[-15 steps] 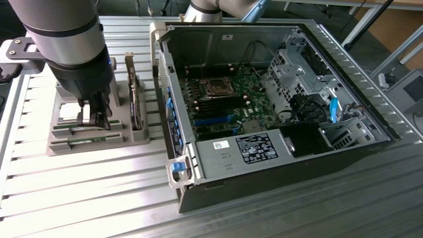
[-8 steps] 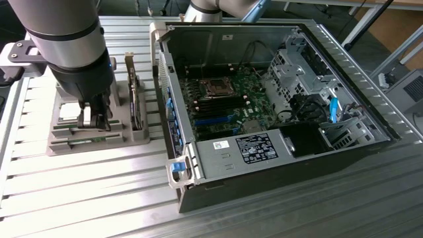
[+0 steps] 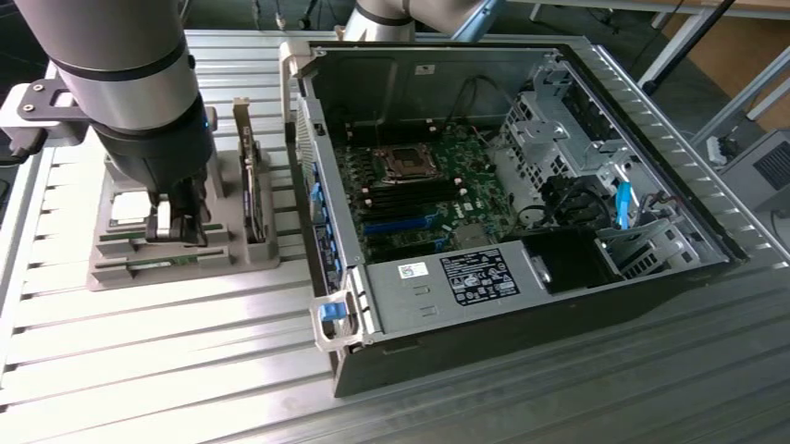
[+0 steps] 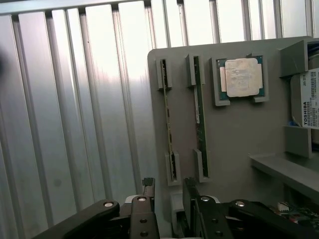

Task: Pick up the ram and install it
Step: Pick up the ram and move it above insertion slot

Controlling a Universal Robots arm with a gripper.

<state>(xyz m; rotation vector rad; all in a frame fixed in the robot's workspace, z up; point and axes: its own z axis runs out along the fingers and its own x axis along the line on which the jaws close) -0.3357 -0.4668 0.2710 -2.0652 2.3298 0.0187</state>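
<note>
Two thin green sticks stand on edge in slots of a grey holder (image 4: 239,139). The ram (image 4: 169,124) is the one in line with the gap between my fingers. Its twin (image 4: 200,119), with a whitish label, stands one slot over. My gripper (image 4: 169,191) is open, hovers just short of the ram's near end and holds nothing. In the exterior view the gripper (image 3: 176,231) hangs low over the holder (image 3: 124,270) at that view's left, and hides part of the rear stick. The open computer case (image 3: 691,199) lies to the right, with its memory slots (image 3: 401,199) on the motherboard.
A processor chip (image 4: 242,77) and a hard drive (image 4: 311,99) also sit in the holder. An upright card with a metal bracket (image 3: 253,194) stands between the gripper and the case wall. The ribbed metal table (image 3: 161,370) runs under everything.
</note>
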